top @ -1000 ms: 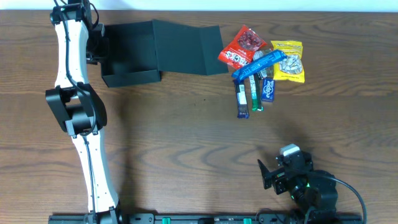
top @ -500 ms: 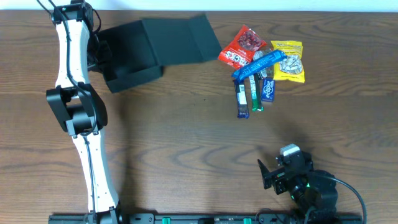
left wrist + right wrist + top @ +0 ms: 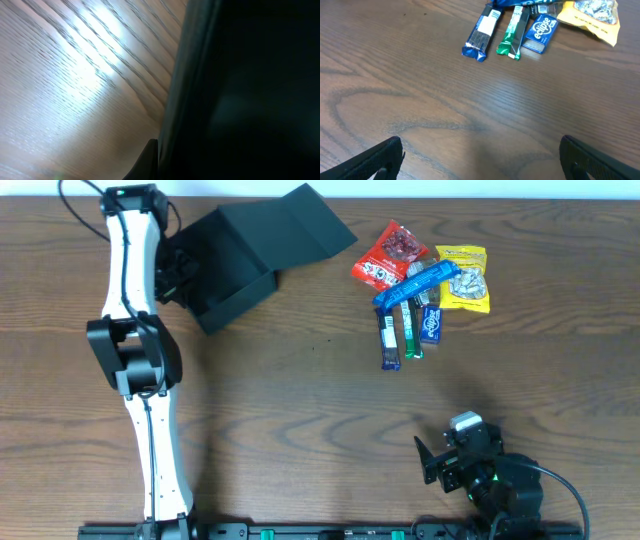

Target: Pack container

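The container (image 3: 240, 255), a dark box with its flap lid tilted up, sits skewed at the back left of the table. My left gripper (image 3: 172, 272) is shut on its left wall. In the left wrist view that dark wall (image 3: 250, 90) fills the right side, and one finger (image 3: 147, 160) presses against its outer face. My right gripper (image 3: 440, 460) rests near the front right edge. It is open, with bare wood between its fingers (image 3: 375, 160).
A heap of snacks lies at the back right: a red packet (image 3: 392, 253), a yellow packet (image 3: 465, 277), a long blue bar (image 3: 415, 285), a green stick (image 3: 514, 31), a blue-white bar (image 3: 481, 35) and a gum pack (image 3: 541, 31).
My left gripper has closed on the container's wall. The box has swung round, its front corner now further right and forward, and its lid stands higher. The right arm is still.
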Robot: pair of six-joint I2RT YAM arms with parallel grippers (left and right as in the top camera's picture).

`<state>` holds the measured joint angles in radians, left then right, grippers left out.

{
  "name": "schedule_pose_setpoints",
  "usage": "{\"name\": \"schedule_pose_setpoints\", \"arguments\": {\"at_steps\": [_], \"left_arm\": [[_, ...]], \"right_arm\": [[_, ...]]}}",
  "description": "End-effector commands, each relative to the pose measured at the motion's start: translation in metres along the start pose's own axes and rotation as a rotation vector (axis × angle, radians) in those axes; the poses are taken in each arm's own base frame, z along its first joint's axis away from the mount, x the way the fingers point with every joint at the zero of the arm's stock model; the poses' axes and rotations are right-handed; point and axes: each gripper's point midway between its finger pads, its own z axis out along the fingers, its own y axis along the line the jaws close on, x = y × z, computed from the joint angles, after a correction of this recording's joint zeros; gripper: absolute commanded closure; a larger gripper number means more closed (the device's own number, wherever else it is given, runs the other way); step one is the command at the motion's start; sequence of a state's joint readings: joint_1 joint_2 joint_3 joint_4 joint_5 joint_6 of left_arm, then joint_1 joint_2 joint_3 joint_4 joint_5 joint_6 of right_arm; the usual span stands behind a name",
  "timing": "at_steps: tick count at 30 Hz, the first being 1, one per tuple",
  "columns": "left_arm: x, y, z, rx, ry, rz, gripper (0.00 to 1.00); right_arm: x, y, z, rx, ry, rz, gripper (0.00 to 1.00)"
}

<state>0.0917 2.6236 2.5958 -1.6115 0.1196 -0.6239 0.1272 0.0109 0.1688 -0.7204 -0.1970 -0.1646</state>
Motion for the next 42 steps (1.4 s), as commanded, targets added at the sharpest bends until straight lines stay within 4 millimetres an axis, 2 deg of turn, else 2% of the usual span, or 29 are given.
{"name": "schedule_pose_setpoints", "arguments": {"at_steps": [1,8,12,16,21,28,32,35,39,42], "left_arm": [[0.021,0.008,-0.026,-0.076,-0.044,-0.029,0.94],[0.034,0.009,-0.097,-0.112,-0.28,0.168,0.94],[0.046,0.005,-0.111,-0.096,-0.302,0.249,0.94],[0.056,0.004,-0.099,-0.086,-0.231,0.279,0.94],[0.065,0.017,-0.079,-0.146,-0.154,0.29,0.94],[0.073,0.037,-0.094,-0.17,-0.196,0.282,0.94],[0.081,0.057,-0.089,-0.168,-0.194,0.263,0.94],[0.087,0.065,-0.08,-0.131,-0.182,0.219,0.94],[0.103,0.063,-0.062,-0.059,-0.127,0.138,0.94],[0.117,0.062,-0.039,-0.048,-0.056,0.023,0.94]], "right_arm": [[0.001,-0.002,0.0,0.013,0.0,0.015,0.01],[0.001,-0.002,0.0,0.013,0.0,0.015,0.01],[0.001,-0.002,0.0,0.013,0.001,0.015,0.01],[0.001,-0.002,0.0,0.013,0.001,0.014,0.01],[0.001,-0.002,0.0,0.013,0.0,0.015,0.01],[0.001,-0.002,0.0,0.013,0.0,0.015,0.01],[0.001,-0.002,0.0,0.013,0.0,0.015,0.01],[0.001,-0.002,0.0,0.013,0.0,0.015,0.01],[0.001,-0.002,0.0,0.013,0.0,0.014,0.01],[0.001,-0.002,0.0,0.013,0.0,0.015,0.01]]}}
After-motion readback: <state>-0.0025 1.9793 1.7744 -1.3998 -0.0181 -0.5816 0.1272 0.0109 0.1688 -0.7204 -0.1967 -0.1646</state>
